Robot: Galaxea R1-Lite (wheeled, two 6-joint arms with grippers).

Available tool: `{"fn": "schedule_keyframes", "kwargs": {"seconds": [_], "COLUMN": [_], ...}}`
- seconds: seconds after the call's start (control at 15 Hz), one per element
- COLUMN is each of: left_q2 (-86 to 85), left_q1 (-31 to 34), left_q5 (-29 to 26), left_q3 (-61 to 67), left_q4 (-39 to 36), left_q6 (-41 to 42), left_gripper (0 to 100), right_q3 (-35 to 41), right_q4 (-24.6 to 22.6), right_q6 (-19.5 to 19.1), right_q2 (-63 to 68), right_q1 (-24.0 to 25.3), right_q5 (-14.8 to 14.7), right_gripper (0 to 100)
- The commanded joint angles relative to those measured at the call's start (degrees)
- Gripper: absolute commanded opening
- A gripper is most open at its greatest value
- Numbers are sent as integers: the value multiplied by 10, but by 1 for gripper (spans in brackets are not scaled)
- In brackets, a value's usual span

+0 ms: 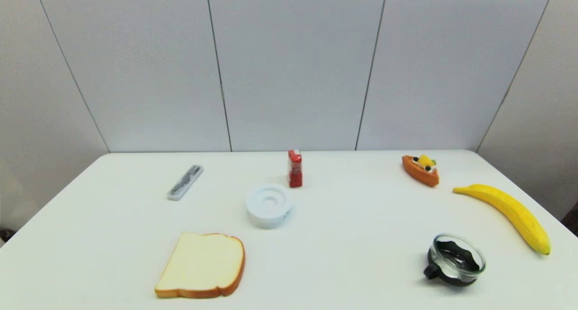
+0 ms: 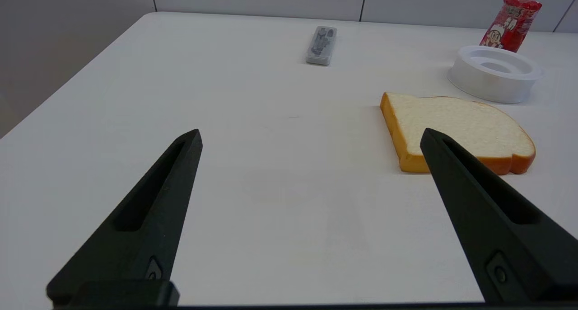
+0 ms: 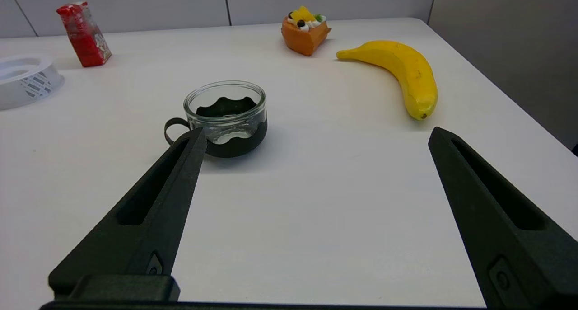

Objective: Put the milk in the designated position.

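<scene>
Seven objects sit spread apart on a white table [image 1: 343,255], none touching. The milk [image 1: 295,168], a small red carton with a folded top, stands upright near the far edge at the middle, just behind a white ring-shaped holder [image 1: 269,205]. That ring's central recess may be the intended spot for the carton, though nothing marks it as such.

Nearer the robot, a bread slice [image 1: 202,265] lies flat on the left and a glass cup in a black handled holder [image 1: 455,260] stands on the right. A grey cutlery case [image 1: 185,182] lies far left; an orange fruit tart [image 1: 421,169] and a banana [image 1: 508,213] lie far right.

Neither arm appears in the head view. The left gripper [image 2: 311,138] and right gripper [image 3: 318,136] each hover low over the near table with fingers spread wide and nothing between them, probably parked before the reach. The carton's print is too small to read.
</scene>
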Motion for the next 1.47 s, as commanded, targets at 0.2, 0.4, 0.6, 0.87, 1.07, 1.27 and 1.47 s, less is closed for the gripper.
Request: {"fn": "schedule_keyframes", "kwargs": {"seconds": [0.2,0.4,0.6,0.87,1.07,1.27,1.47], "left_q2": [1,1,1,88,277,476,641], "left_q1": [0,0,1,3,12,11,4], "left_q5": [0,0,0,0,-1,-22,-163], "left_q3": [1,1,0,-38,-162,-329,-452], "left_q4": [0,0,0,-2,-33,-68,-70], "left_q6": [0,0,-1,32,81,138,185], "left_gripper": [100,100,100,100,100,100,100], "right_q3": [0,0,0,0,0,0,0], "right_q4": [0,0,0,0,0,0,0], "right_q6": [0,0,0,0,0,0,0], "right_q2": [0,0,0,0,0,0,0], "right_q1": [0,0,0,0,0,0,0], "right_q5": [0,0,0,0,0,0,0], "right_gripper": [100,100,100,100,100,100,100]}}
